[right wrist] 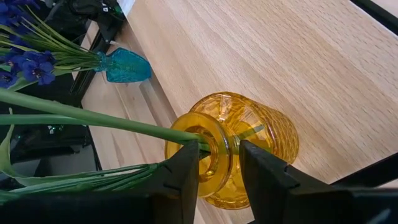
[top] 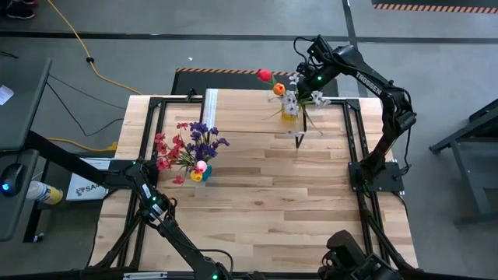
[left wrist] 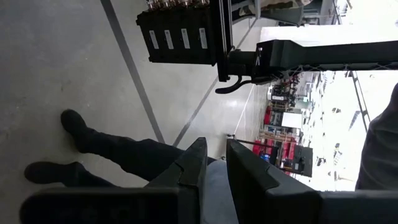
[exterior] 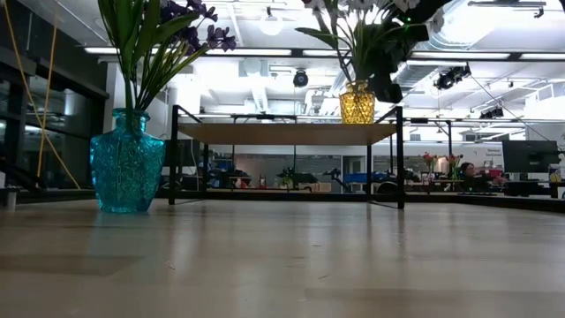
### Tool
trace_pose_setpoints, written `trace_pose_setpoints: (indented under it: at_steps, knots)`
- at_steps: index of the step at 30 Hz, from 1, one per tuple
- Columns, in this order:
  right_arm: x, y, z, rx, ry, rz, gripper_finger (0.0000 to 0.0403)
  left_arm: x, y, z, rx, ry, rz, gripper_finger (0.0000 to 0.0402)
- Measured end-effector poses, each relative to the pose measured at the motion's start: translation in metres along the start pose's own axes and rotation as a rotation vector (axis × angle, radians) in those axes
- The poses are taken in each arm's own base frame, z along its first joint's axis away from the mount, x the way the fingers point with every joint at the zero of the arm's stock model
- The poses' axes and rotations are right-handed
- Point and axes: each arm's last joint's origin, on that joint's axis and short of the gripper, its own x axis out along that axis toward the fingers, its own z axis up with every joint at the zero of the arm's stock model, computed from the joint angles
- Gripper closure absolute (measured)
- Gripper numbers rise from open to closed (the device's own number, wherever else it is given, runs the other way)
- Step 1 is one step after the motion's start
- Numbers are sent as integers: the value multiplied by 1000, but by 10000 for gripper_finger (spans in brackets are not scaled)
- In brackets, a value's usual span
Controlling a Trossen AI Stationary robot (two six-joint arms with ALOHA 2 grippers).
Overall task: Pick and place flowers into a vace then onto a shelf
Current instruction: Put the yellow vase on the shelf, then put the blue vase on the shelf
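Right gripper (right wrist: 214, 171) sits at the neck of a yellow vase (right wrist: 249, 146) of faceted, ribbed glass with a round, thick-lipped mouth; its dark fingers stand slightly apart on either side of the neck, and whether they press the glass I cannot tell. The vase stands on the shelf (top: 257, 113), a flat light-wood board on thin black metal legs, directly under the gripper. Flowers (top: 289, 92) with thin smooth green stems run out of the vase mouth past the gripper; the blooms are small white, plus an orange and a red one. Well away from this gripper on the plank tabletop (top: 272, 194) stands a teal vase (exterior: 126, 163), bulbous textured glass with a narrow neck, holding purple and red flowers with long green leaves. Left gripper (left wrist: 212, 165) is off the near tabletop edge, pointing out at grey floor and a person's dark legs; its flat black fingers stand close with a narrow gap, holding nothing.
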Motion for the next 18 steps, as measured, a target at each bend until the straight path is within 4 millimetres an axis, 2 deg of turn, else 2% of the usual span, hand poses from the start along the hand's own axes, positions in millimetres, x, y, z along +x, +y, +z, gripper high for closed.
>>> trace_pose_setpoints:
  at_steps: [12,18]
  knots:
    - [0,0,0,0,-1,0,302,0,0,0,0,0,0,307]
    - [-6,-1,-1,-2,-22,-20,307,0,0,0,1,0,0,307]
